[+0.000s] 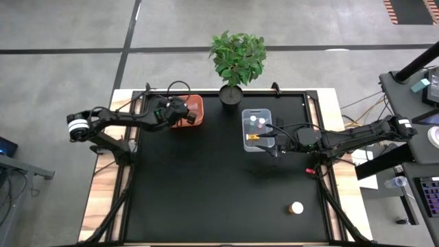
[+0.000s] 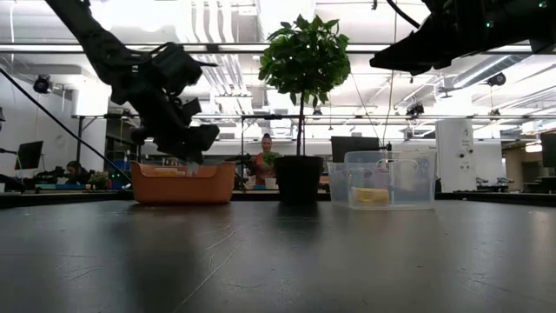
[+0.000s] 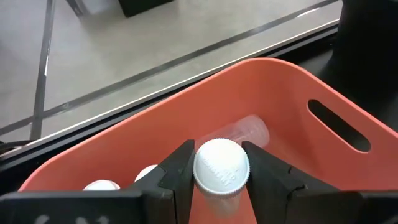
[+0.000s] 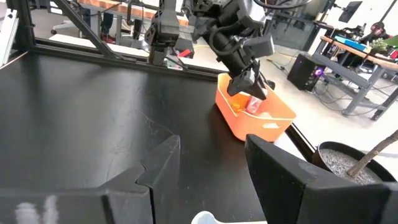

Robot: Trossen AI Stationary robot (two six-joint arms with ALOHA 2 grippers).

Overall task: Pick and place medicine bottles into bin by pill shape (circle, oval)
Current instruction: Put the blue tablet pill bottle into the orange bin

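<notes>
A: Nearest the camera edge of the table (image 1: pixel 206 206), one white-capped bottle (image 1: pixel 295 207) stood alone, not yet sorted.

B: And the right pincer (image 1: pixel 274 143)?

A: It hung beside the clear bin (image 1: pixel 257 129), fingers spread wide and holding nothing; several bottles already lay in that bin.

B: Farther back, then?

A: The left pincer (image 3: pixel 219 177) was closed on a white-capped clear bottle (image 3: pixel 222 167), poised over the orange bin (image 3: pixel 292 99), where other white caps (image 3: pixel 99 185) showed.

B: So a drop seemed due.

A: Likely. It would do best to part the fingers well inside the rim, low, so the bottle could not bounce out near the potted plant (image 1: pixel 236 58).
</notes>
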